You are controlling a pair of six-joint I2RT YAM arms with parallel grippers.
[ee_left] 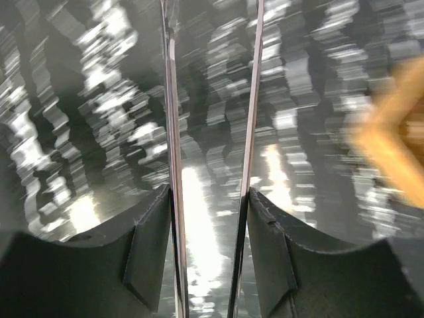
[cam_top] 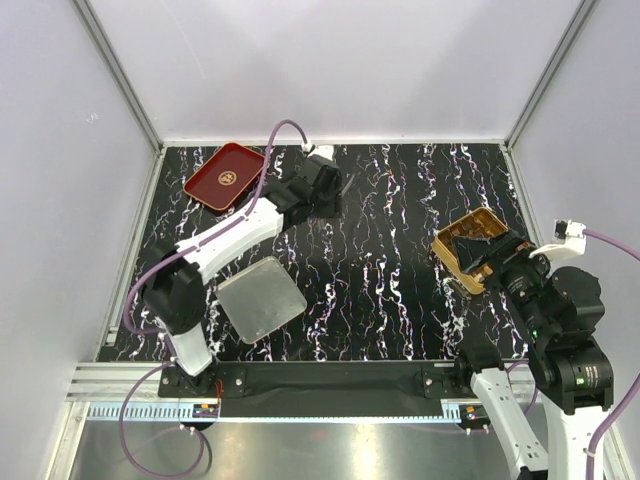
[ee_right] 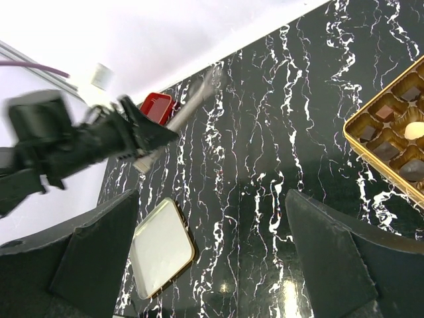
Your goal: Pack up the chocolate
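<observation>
Right wrist shows chocolate (ee_right: 414, 130) in box (ee_right: 353, 130).

arms (cam_top: 235, 235): two
tray (cam_top: 210, 180): one
box (ee_right: 349, 130): one
lid (cam_top: 262, 298): one
tongs (ee_right: 195, 99): one pair
chocolates (ee_right: 386, 142): at least five in view, full count unclear

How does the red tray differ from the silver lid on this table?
The red tray is dark red with a gold emblem; the silver lid is plain grey metal. The tray looks smaller and sits far back; the lid lies nearer the front. Both lie flat, turned diagonally.
</observation>
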